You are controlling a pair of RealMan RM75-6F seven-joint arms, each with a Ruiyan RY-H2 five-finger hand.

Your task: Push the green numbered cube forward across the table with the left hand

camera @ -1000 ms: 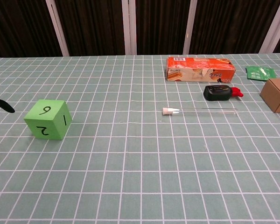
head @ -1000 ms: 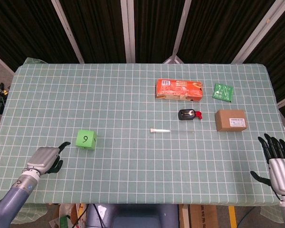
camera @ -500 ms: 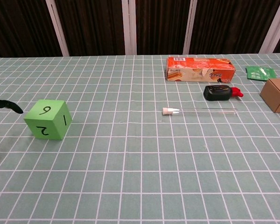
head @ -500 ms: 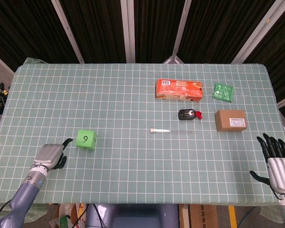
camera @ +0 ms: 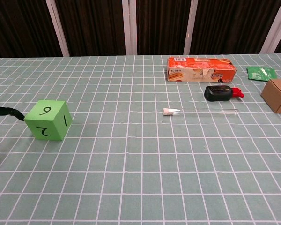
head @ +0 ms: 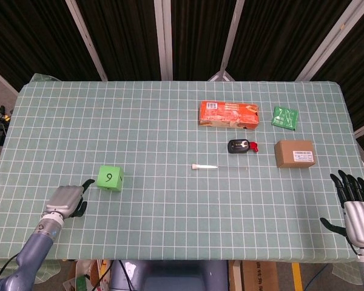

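The green numbered cube (head: 110, 178) stands on the checked table, a 9 on its top; the chest view shows the cube (camera: 48, 120) with 2 and 1 on its sides. My left hand (head: 67, 200) lies low on the table just left of and nearer than the cube, a dark fingertip reaching to the cube's left edge; I cannot tell if it touches. In the chest view only the fingertips (camera: 9, 112) of the left hand show at the left border. My right hand (head: 354, 207) hovers at the table's near right corner, fingers spread, holding nothing.
An orange box (head: 229, 114), a green packet (head: 285, 117), a brown carton (head: 295, 153), a black-and-red device (head: 241, 146) and a thin white-capped tube (head: 205, 167) lie on the right half of the table. The cloth (head: 109, 121) beyond the cube is bare.
My left hand has slid rightward toward the cube, its fingertip closing the gap to the cube's left side. The cube and the right hand stay put.
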